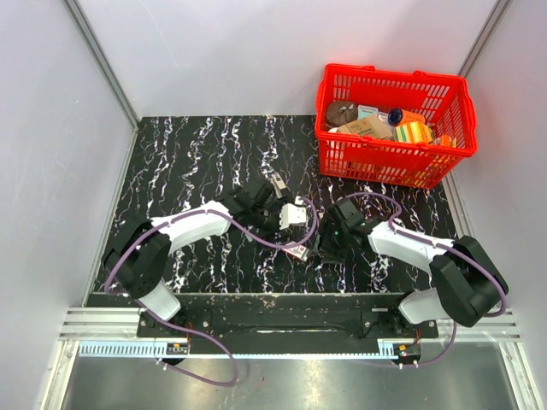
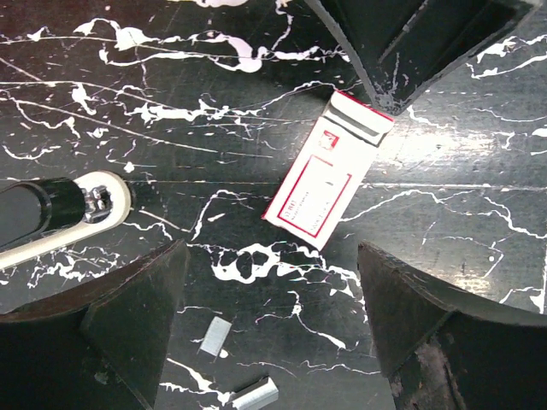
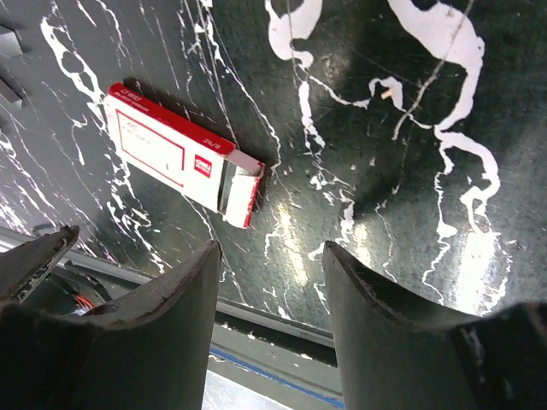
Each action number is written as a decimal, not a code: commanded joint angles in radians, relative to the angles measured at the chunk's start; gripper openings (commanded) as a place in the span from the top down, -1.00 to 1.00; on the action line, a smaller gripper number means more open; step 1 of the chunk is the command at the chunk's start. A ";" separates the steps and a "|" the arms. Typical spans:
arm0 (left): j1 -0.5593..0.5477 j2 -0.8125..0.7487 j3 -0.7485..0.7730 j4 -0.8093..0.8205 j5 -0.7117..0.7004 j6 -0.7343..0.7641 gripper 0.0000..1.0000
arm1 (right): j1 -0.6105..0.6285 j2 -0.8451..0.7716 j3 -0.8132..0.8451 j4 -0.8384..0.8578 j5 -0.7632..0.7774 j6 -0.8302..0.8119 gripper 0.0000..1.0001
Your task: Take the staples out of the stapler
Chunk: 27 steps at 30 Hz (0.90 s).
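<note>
Over the red-and-white box [image 2: 320, 184], left gripper [image 2: 269, 260] hung spread wide, empty. Right gripper [image 3: 269, 256] was parted too, holding nothing. Staple strips [image 2: 216, 336] lay beside the box. Stapler [image 1: 278, 182] sat beyond the box, apart from both claws, probably set aside with unloading apparently done.

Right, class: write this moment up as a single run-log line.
left gripper: open, empty | right gripper: open, empty | staple box: flat on table between them | staple strips: loose on table | stapler: ungripped
</note>
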 commanded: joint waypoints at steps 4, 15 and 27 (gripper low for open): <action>0.011 0.016 0.004 0.050 0.067 0.004 -0.72 | -0.002 0.043 0.057 0.047 -0.019 0.018 -0.12; 0.006 0.056 0.014 0.061 0.081 0.051 -0.71 | -0.003 0.123 0.093 0.047 -0.016 0.006 0.07; -0.021 0.101 0.023 0.061 0.069 0.107 -0.72 | -0.002 0.174 0.114 0.058 -0.024 -0.001 0.22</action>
